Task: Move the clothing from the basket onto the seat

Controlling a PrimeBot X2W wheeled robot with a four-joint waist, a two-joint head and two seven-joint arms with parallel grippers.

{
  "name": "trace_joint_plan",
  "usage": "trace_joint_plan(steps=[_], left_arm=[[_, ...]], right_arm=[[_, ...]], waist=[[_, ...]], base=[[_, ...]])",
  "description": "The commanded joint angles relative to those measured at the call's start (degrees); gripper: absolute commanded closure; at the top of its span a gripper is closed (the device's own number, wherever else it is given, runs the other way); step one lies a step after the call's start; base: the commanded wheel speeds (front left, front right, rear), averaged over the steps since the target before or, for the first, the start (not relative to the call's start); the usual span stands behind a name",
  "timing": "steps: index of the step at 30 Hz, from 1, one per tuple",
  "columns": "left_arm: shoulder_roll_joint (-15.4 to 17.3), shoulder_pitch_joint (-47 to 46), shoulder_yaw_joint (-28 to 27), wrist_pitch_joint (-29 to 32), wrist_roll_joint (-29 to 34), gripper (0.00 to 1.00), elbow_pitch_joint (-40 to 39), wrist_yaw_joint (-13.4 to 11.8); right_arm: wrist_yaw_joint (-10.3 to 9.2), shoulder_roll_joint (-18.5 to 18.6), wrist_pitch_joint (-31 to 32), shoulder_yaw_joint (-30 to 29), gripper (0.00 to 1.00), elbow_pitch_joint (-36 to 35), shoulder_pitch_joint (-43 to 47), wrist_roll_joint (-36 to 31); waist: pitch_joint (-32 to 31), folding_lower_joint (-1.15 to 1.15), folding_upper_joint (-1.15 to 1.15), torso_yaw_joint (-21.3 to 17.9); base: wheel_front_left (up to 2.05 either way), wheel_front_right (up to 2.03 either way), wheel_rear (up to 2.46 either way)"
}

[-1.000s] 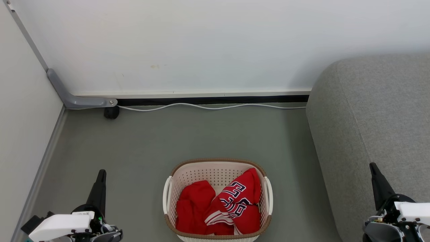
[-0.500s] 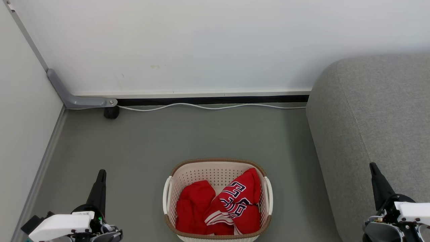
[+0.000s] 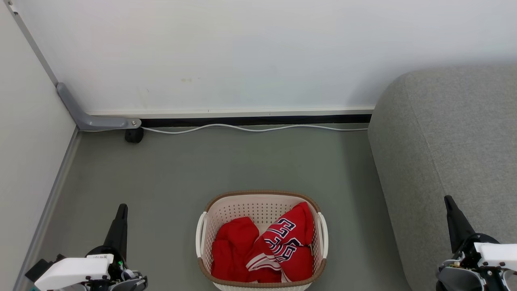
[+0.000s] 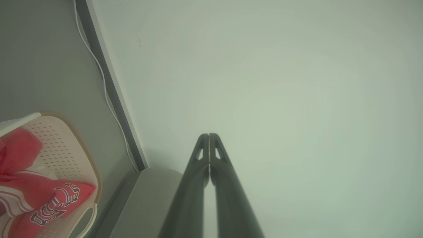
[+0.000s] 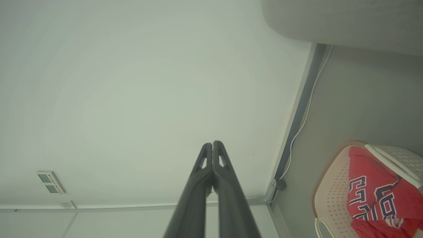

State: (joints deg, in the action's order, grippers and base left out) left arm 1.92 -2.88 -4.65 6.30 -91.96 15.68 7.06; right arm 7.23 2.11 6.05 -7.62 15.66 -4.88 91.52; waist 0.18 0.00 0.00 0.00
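Red jersey (image 3: 288,242) slanting across basket (image 3: 258,194) toward sofa (image 3: 444,141), left hand (image 3: 122,207) clenched, right hand (image 3: 446,198) clenched

Staged home corner: grey sofa (image 3: 452,141), laundry basket (image 3: 258,208), white wall panels (image 3: 242,52).

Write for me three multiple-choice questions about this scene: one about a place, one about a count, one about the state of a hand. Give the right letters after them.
1. Where does the basket stand?
A) on a table
B) on the floor beside the sofa
C) on a shelf

2. How many pieces of clothing lie in it?
A) one
B) four
C) two

3. What is the state of the left hand?
A) shut and empty
B) wide open
C) shut on a cable

1 B: grey floor surrounds it, with the sofa to its right.
2 C: a plain red garment and a lettered jersey.
3 A: closed tight, with nothing between.
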Motion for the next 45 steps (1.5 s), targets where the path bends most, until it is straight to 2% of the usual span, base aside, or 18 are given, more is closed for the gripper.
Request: trace_joint_plan(steps=[1,44,45], left_arm=[[1.0,-3.3,-1.8,0.2,-0.2,1.00,-1.7,0.4],[1.0,-3.3,-1.8,0.2,-0.2,1.00,-1.7,0.4],[0.0,0.0,0.0,0.0,0.0,0.00,0.0,0.0]], right_arm=[[0.25,0.8,0.4,1.1,1.00,-1.6,-1.3,0.7],[0.25,0.8,0.4,1.1,1.00,-1.6,-1.3,0.7],[0.00,0.0,0.0,0.0,0.00,0.0,0.0,0.0]], waist=[[0.0,0.00,0.00,0.0],[0.0,0.00,0.00,0.0],[0.0,0.00,0.00,0.0]], base=[[0.00,0.00,0.00],[0.00,0.00,0.00],[0.00,0.00,0.00]])
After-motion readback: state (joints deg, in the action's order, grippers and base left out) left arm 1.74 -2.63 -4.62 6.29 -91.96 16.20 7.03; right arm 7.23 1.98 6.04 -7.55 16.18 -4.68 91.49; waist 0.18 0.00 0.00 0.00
